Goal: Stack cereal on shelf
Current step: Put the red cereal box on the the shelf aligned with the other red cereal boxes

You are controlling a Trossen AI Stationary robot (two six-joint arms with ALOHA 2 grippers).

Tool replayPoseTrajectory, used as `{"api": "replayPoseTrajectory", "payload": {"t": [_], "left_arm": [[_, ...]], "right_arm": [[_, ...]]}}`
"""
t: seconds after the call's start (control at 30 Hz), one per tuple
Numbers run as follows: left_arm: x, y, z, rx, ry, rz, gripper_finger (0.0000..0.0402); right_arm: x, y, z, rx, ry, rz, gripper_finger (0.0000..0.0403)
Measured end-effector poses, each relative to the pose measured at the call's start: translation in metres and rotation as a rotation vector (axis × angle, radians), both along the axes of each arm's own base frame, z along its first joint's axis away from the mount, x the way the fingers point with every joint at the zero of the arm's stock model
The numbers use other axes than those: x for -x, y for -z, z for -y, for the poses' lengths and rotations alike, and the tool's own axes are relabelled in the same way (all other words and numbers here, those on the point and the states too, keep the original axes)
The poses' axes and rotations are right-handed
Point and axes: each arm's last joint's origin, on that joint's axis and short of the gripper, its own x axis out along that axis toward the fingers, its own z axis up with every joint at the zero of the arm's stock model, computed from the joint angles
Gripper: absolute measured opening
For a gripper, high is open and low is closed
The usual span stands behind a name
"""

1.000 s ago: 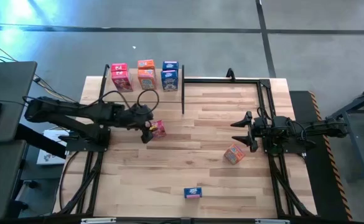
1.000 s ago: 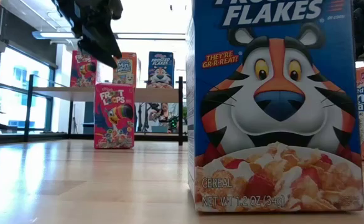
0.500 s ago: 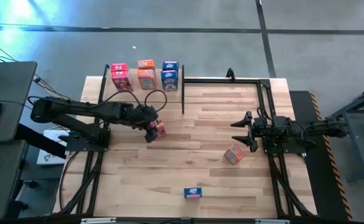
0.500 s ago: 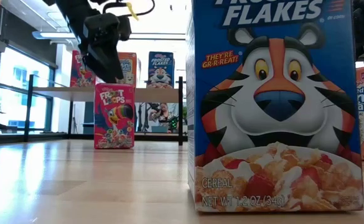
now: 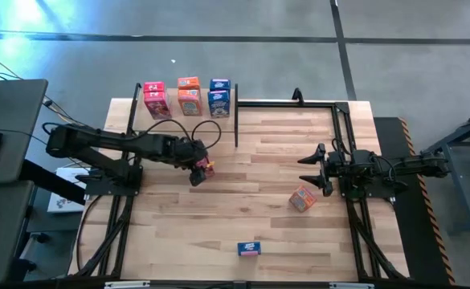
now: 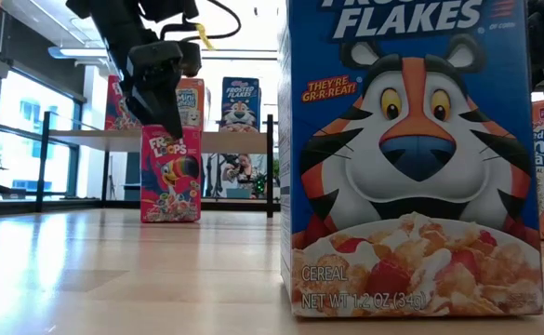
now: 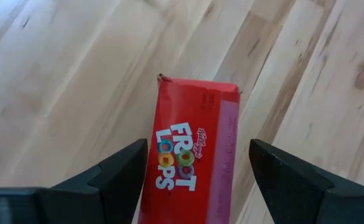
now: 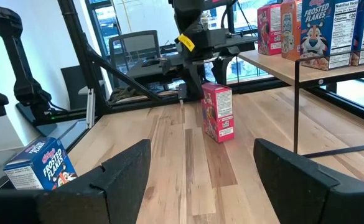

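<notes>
Left end effector over the pink box, fingers spread

Nearest us a blue box [image 5: 249,249] lies on the tabletop [image 5: 259,168]; farther right an orange box [image 5: 301,198] sits by the spread, idle right end effector [image 5: 313,169]. Our left end effector [image 7: 197,177] straddles the upright pink box [image 7: 191,163], a light, stiff, crushable carton best pinched across its narrow sides. Six boxes stand on the far shelf [image 6: 113,140]; others are unseen.

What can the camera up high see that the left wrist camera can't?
Only the high view shows the shelf with six boxes, the orange box, the blue box and the right gripper. Only the left wrist view shows the Froot Loops print. Both show the pink-red box standing on the table under the open left gripper.
</notes>
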Motion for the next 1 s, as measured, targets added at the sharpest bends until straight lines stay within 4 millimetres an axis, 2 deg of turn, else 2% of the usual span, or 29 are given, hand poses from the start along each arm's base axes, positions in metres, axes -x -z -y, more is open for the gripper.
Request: {"api": "replayPoseTrajectory", "payload": {"t": [0.57,0.8,1.0], "left_arm": [[0.000,0.001,-0.001,-0.012,0.036,-0.018,0.0148],[0.005,-0.003,0.001,0.025,0.089,-0.022,0.0134],[0.024,-0.018,0.002,0.037,0.116,-0.019,0.0135]], "right_arm": [[0.000,0.000,0.000,0.000,0.000,0.000,0.0278],[0.000,0.000,0.000,0.000,0.000,0.000,0.0278],[0.000,0.000,0.000,0.000,0.000,-0.003,0.0278]]}}
